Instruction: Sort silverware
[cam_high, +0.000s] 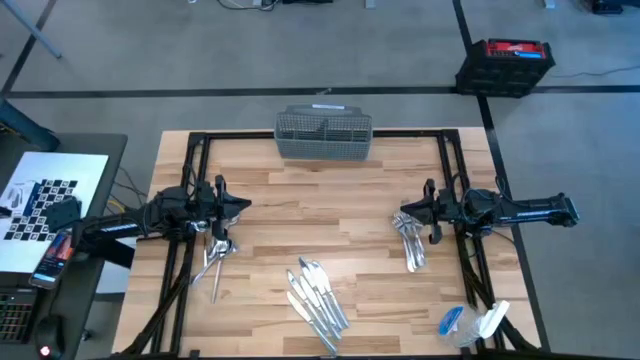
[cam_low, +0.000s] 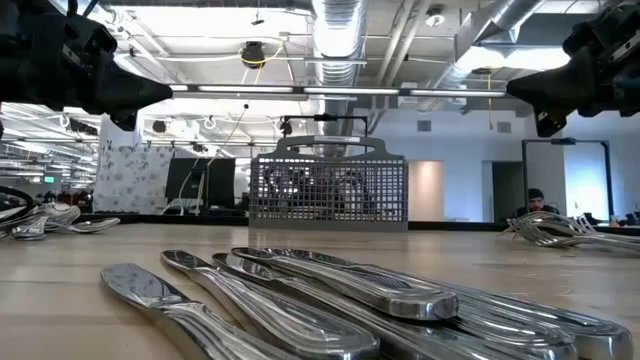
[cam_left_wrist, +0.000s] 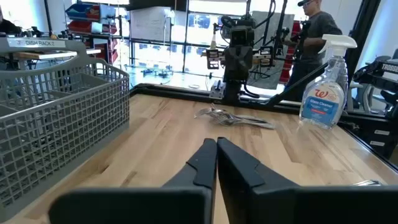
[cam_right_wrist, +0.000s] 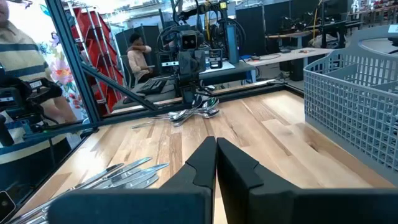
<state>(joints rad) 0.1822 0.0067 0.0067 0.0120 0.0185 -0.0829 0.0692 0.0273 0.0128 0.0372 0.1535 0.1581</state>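
The silverware lies in three heaps on the wooden table. A pile of spoons (cam_high: 215, 252) lies at the left, below my left gripper (cam_high: 244, 206). Forks (cam_high: 410, 240) lie at the right, just near of my right gripper (cam_high: 402, 213). Table knives (cam_high: 316, 295) lie in a fan at the near middle. Both grippers are shut, hold nothing and point at each other across the table, level and clear of it. The grey wire-mesh basket (cam_high: 323, 133) stands at the far edge.
A spray bottle (cam_high: 470, 323) stands at the near right corner. A black frame (cam_high: 320, 134) runs around the table's edges. Bare wood lies between the grippers and in front of the basket. People stand in the room beyond the table.
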